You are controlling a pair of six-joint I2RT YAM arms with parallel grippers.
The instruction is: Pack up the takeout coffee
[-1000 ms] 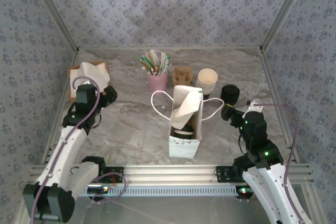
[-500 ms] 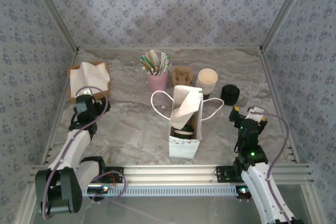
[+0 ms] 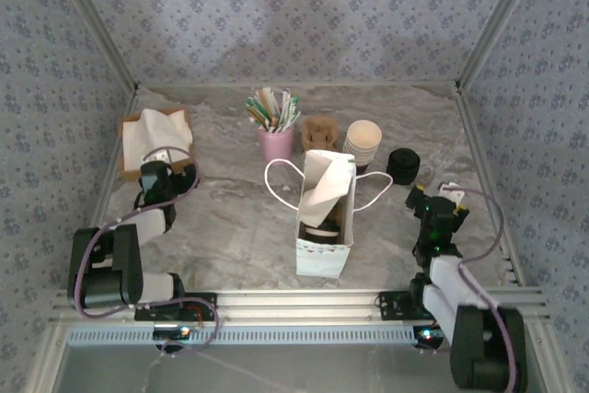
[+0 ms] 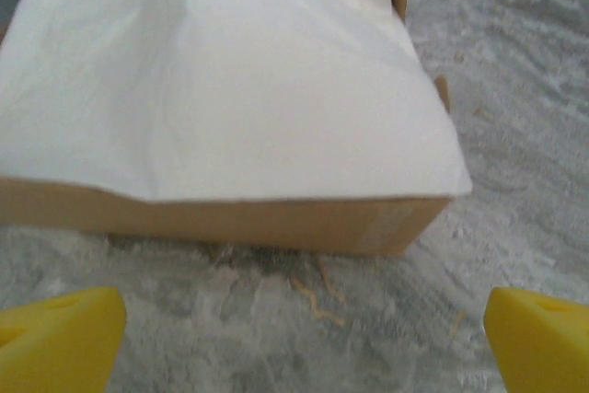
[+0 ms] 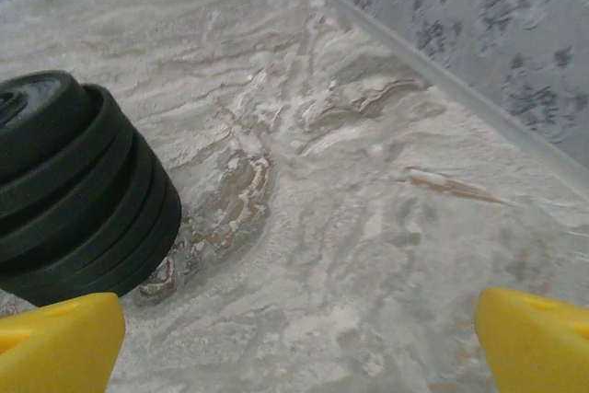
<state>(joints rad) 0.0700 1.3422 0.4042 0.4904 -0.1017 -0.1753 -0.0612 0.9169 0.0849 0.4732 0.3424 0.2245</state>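
A white paper bag (image 3: pixel 322 250) with loop handles stands open at the table's middle. Deep inside it a black round lid (image 3: pixel 318 234) shows, apparently the takeout coffee, mostly hidden by the bag wall and a white napkin (image 3: pixel 324 186) sticking out. My left gripper (image 3: pixel 155 176) is open at the left, just short of the napkin box (image 4: pixel 230 218); in the left wrist view the left gripper (image 4: pixel 299 347) holds nothing. My right gripper (image 3: pixel 424 202) is open at the right, near the stack of black lids (image 5: pixel 74 190); the right gripper (image 5: pixel 299 342) has bare table between its fingers.
A pink holder (image 3: pixel 275 142) full of straws, a brown pulp carrier (image 3: pixel 319 131), a stack of lidless cream cups (image 3: pixel 363 141) and the black lids (image 3: pixel 402 165) line the back. The brown napkin box (image 3: pixel 155 139) sits back left. Patterned walls close three sides.
Both arms have folded back toward their bases. The left gripper came down by the napkin box; the right gripper came down too. Both stayed open.
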